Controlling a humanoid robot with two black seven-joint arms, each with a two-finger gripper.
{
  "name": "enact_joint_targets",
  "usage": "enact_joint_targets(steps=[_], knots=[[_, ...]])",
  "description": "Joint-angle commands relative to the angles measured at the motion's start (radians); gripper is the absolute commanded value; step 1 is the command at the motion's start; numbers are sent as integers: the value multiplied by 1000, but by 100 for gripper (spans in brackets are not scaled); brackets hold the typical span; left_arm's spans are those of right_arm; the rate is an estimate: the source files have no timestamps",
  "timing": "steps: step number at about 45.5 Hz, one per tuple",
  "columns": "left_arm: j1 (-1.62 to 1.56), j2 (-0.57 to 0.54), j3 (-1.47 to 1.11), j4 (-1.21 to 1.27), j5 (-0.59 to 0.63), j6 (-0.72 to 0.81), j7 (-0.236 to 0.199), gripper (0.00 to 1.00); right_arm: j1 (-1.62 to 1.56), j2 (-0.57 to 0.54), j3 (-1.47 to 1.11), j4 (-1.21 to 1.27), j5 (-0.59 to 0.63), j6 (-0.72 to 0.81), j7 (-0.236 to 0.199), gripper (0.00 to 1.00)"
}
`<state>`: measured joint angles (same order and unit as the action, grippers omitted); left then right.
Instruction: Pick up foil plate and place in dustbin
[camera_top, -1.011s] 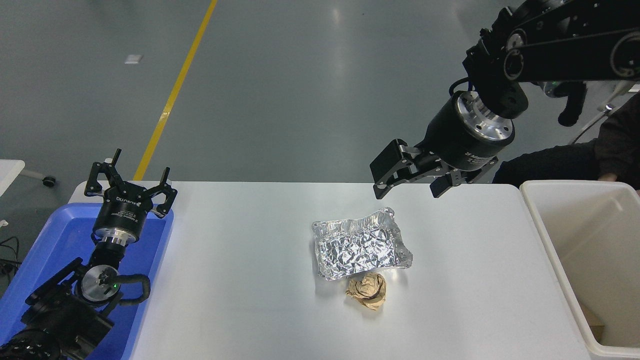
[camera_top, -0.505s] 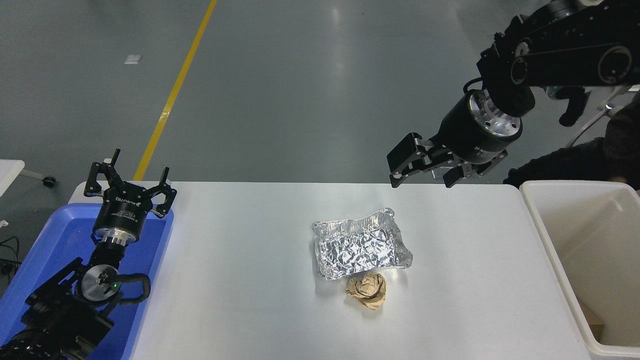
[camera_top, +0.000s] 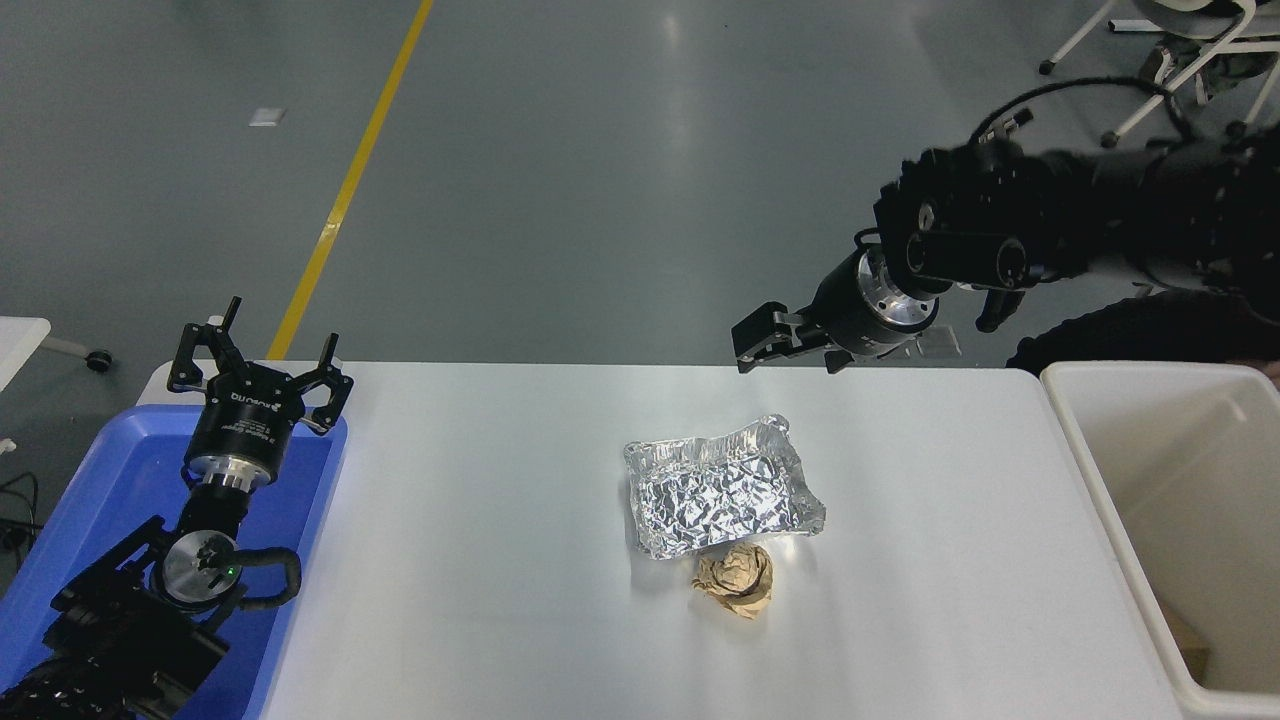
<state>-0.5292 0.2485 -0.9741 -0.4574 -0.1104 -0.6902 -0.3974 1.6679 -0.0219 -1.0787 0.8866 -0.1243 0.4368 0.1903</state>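
Observation:
The foil plate (camera_top: 720, 487), shiny and crinkled with bent rims, lies flat on the white table (camera_top: 480, 560) right of centre. The dustbin (camera_top: 1092, 470), a deep off-white bin, stands at the table's right end. My right gripper (camera_top: 790, 356) is open and empty. It hangs over the table's far edge, beyond the plate and a little to its right, well apart from it. My left gripper (camera_top: 258, 365) is open and parked over the blue tray at the lower left.
A crumpled brown paper ball (camera_top: 735, 582) lies against the plate's near rim. A shallow blue tray (camera_top: 100, 480) sits at the table's left end. A brown scrap (camera_top: 1187, 642) lies inside the bin. A person's dark clothing (camera_top: 1130, 330) shows behind the bin.
My right arm has swung back and turned, so the open gripper now looks smaller and sits at the table's far edge. The plate, the paper ball and the left arm have not moved.

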Motion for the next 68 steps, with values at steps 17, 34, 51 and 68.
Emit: enact_joint_targets(steps=[17, 34, 51, 68], knots=[[0, 0, 2, 0, 1, 0, 0, 100, -441, 22, 75, -331, -199, -173, 0, 100], [-2, 0, 2, 0, 0, 0, 0, 100, -534, 22, 82, -408, -201, -216, -2, 100], [0, 0, 2, 0, 0, 0, 0, 100, -573, 22, 126, -428, -199, -216, -2, 78], [-2, 0, 2, 0, 0, 0, 0, 100, -577, 22, 128, -431, -198, -216, 0, 0]])
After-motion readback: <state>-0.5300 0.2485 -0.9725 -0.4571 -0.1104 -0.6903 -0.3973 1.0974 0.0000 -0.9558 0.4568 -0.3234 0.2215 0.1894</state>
